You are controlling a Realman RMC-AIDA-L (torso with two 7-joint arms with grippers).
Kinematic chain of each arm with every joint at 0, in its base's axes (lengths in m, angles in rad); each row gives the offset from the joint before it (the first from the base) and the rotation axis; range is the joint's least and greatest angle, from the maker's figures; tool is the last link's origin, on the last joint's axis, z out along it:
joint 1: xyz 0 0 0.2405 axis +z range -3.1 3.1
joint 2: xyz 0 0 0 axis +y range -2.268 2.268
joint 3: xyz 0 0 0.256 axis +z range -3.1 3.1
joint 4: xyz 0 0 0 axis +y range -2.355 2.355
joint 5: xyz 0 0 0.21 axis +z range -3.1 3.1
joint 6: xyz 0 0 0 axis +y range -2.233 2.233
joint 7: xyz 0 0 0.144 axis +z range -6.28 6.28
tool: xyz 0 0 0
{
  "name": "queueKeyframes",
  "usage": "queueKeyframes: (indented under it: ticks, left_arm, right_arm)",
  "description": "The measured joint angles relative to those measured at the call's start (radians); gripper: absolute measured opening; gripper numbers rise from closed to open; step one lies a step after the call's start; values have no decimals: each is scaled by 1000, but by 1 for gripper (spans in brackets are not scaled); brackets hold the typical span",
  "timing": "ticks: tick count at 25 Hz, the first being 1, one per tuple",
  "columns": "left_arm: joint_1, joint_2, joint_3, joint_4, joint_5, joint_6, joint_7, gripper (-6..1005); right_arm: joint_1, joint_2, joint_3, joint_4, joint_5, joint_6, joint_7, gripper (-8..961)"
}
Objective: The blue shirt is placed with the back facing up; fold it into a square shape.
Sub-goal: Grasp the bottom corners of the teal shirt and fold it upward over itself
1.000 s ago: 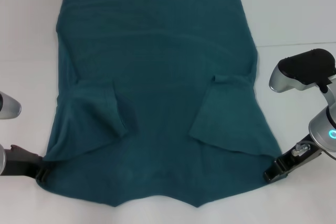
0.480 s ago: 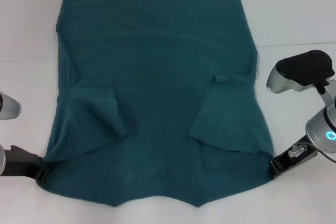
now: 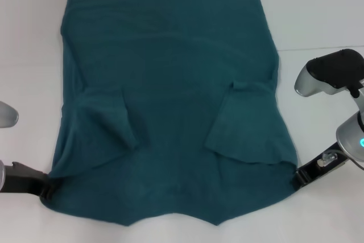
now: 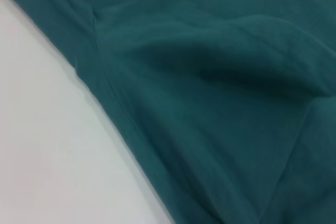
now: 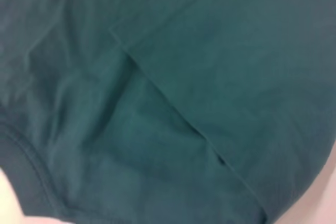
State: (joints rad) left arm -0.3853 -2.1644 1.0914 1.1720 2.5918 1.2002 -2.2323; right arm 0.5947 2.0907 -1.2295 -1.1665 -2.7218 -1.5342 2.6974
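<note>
Left hand [image 3: 46, 185] | right hand [image 3: 296, 177] | at blue shirt [image 3: 170, 101] near corners | grip unclear | white table [image 3: 318, 15]

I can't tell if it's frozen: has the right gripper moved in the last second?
Yes. The right gripper slid outward along the blue shirt's near right corner, slightly away from the shirt's centre.

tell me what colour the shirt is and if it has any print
The shirt is a plain dark teal-blue with no print, seen best in the head view.
</note>
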Motion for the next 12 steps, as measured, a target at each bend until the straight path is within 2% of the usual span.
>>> queueKeyframes:
  ticks: [5,9,12]
  left_arm:
    - [-48,6,-74,4,17,163,-48,13]
    - [-78,31,-126,19,39,310,-108,14]
    - [-81,38,-142,29,67,392,-140,14]
  right_arm:
    - [21,-3,21,-14,-4,-94,-60,66]
    - [48,-12,32,-18,-20,-211,-111,66]
    - [59,-17,39,-19,-21,-303,-147,66]
